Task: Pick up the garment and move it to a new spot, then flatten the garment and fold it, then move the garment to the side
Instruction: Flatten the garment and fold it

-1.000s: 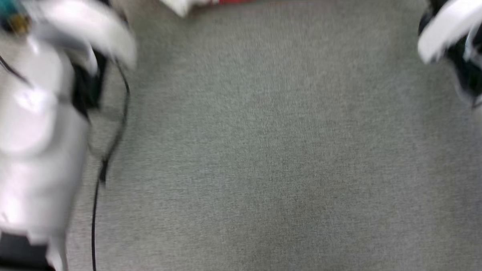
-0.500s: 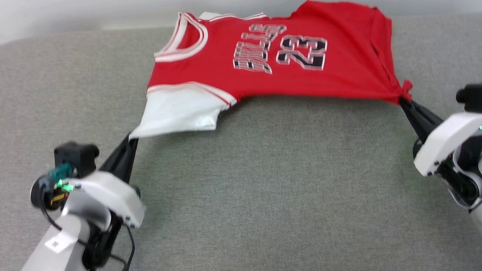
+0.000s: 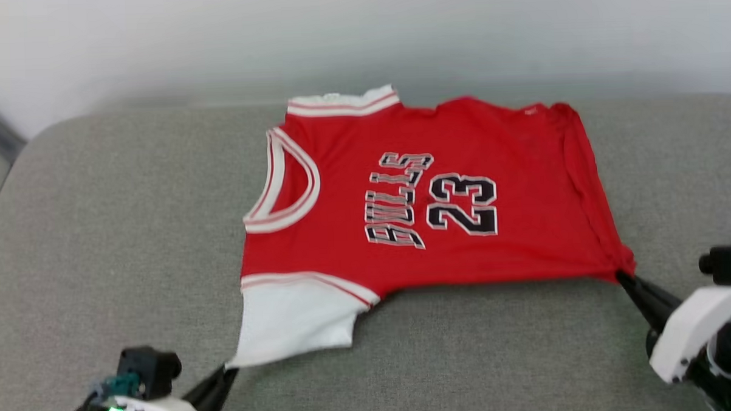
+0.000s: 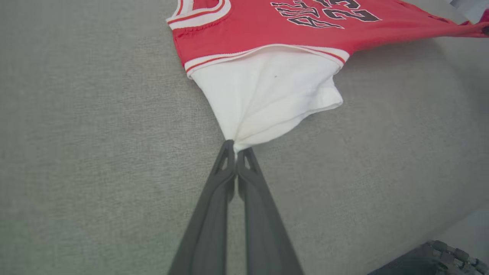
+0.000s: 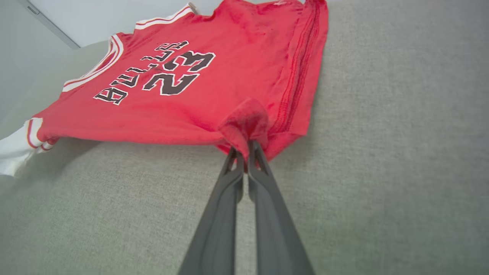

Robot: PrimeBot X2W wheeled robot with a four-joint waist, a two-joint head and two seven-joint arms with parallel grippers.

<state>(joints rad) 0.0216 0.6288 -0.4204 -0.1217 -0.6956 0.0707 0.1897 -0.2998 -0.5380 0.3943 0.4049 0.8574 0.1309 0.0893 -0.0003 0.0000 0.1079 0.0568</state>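
My left pincer [image 4: 235, 147] closed tight on the white sleeve corner of the garment [image 3: 510, 164], my right pincer [image 5: 246, 147] pinching its bunched red hem corner, shirt stretched between them, print up, on the grey surface [image 3: 128, 207], near edge lifted

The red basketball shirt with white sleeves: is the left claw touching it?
Touching. The left wrist view shows the left gripper shut on the white sleeve corner of the red basketball shirt.

The garment [image 3: 426, 215] lies on what seems a cushion [image 3: 128, 207], between left gripper [image 4: 236, 147] and right gripper [image 5: 246, 147].
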